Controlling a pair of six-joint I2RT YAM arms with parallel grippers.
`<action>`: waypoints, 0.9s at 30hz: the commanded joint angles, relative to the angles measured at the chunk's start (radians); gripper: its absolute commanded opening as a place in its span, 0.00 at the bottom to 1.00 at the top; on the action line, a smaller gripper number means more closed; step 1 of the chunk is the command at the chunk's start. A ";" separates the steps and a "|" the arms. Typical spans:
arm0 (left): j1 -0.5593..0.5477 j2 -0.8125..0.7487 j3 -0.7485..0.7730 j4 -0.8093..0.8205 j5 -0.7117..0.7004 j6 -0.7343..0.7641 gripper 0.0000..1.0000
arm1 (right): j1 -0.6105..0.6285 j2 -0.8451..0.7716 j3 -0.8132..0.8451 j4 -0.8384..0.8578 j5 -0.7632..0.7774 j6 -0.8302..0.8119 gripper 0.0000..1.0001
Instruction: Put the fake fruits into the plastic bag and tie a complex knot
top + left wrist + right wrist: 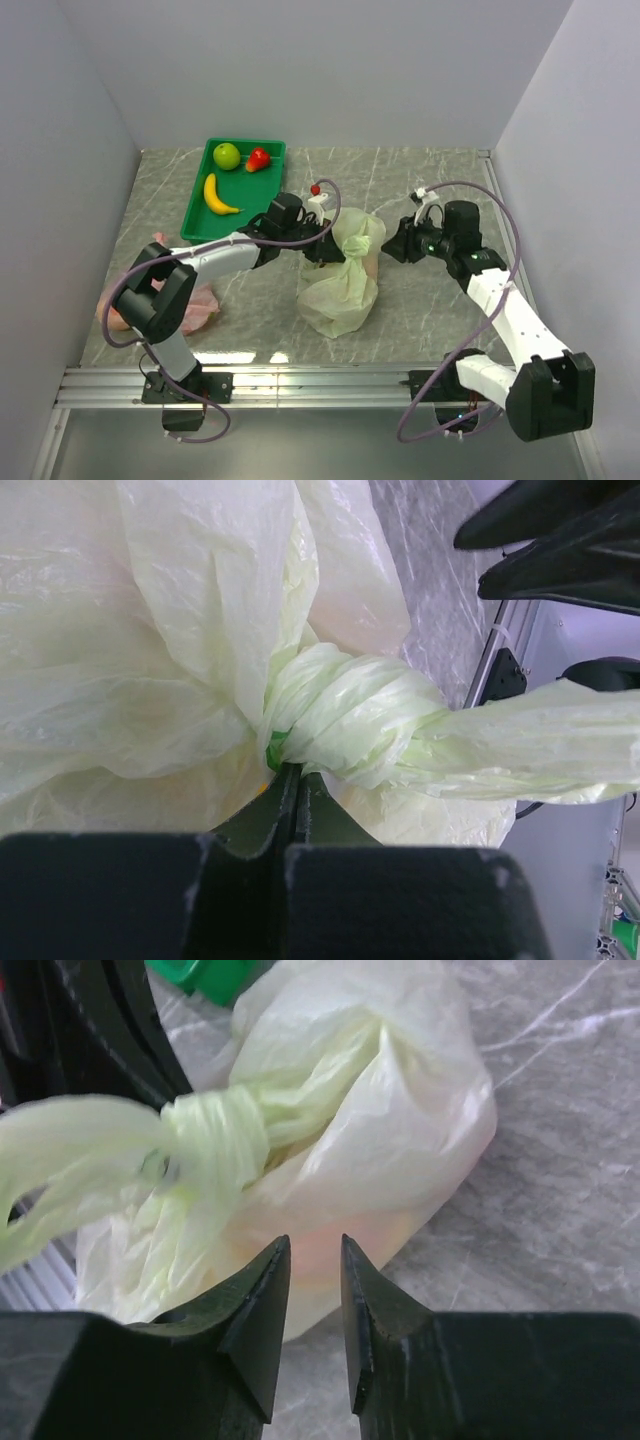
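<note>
Table (420, 300) inspected from above: the plastic bag (345, 285) lies at its middle between the two arms, filled out, with an orange-pink tint showing through the film. Behind and left stands the green tray (255, 195). Left gripper (292, 775) has its jaws together, tips pressed under the bag's neck (whether film is pinched between them cannot be told). Right gripper (315, 1250) hangs just beside the bag, jaws slightly apart on nothing. Three fake fruits remain on the tray: banana (218, 196), green apple (227, 155), small red fruit (258, 159). Knot (345, 715) is one tight wrapped bundle with a tail sticking out. Judgement: loading incomplete, tying well advanced, further turns possibly needed.
</note>
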 commanded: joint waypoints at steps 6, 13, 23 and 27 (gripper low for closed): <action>0.003 0.048 0.049 -0.027 -0.018 0.002 0.01 | 0.089 0.137 0.062 0.216 0.014 0.061 0.52; 0.001 0.092 0.070 0.037 0.013 -0.064 0.01 | 0.165 0.234 0.045 0.107 0.048 -0.022 0.78; 0.004 0.180 0.016 0.545 0.246 -0.478 0.01 | 0.174 0.332 0.024 0.257 -0.160 0.209 0.96; 0.009 0.168 0.001 0.681 0.257 -0.608 0.01 | 0.179 0.360 0.041 0.411 -0.225 0.330 0.96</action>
